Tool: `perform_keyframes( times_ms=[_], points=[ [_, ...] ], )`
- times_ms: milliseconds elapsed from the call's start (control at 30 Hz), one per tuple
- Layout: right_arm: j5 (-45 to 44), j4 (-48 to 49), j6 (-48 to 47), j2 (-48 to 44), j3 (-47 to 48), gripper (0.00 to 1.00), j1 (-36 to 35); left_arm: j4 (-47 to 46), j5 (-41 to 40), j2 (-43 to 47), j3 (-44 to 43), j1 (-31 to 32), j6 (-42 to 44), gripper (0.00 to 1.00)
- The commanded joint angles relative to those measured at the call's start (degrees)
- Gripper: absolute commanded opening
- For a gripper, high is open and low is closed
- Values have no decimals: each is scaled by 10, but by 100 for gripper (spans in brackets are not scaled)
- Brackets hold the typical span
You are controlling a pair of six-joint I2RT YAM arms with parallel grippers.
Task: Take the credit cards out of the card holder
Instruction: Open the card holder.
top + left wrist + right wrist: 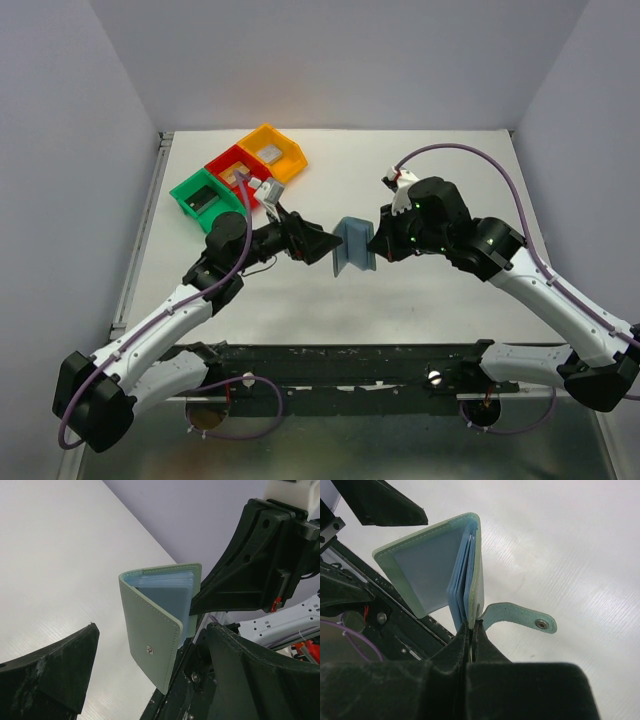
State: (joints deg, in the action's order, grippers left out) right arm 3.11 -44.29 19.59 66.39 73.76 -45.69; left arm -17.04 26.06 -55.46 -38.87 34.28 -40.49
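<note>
Card holder (353,246) gaping half open at frame centre, right gripper (471,630) pinching one cover's edge, left gripper (322,246) hovering spread just left of it.

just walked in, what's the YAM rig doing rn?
The right gripper is shut on one cover of the card holder, holding it upright and spread open between the two arms. The left gripper is open, with a finger on either side of the other cover. I cannot tell whether it touches the cover. Pale blue inner sleeves show inside, and no card is visibly out yet.
</note>
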Motion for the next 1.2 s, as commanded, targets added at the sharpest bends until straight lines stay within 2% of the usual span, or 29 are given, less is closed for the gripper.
perform_keyframes(
  times_ms=[0, 133, 300, 667, 1167],
  points=[
    [8, 11, 20, 2, 17, 1, -4, -2, -14, -6, 4, 12, 14, 97],
    [-1, 6, 25, 14, 25, 1, -9, 9, -24, -25, -8, 35, 29, 92],
    [-7, 4, 26, 21, 33, 1, -18, 39, -57, -39, -30, 68, 59, 91],
    [-9, 6, 27, 23, 33, 1, -23, 63, -106, -45, -38, 87, 75, 90],
    [-11, 11, 26, 11, 22, 0, -24, 99, -143, -15, -36, 86, 104, 72]
  ],
)
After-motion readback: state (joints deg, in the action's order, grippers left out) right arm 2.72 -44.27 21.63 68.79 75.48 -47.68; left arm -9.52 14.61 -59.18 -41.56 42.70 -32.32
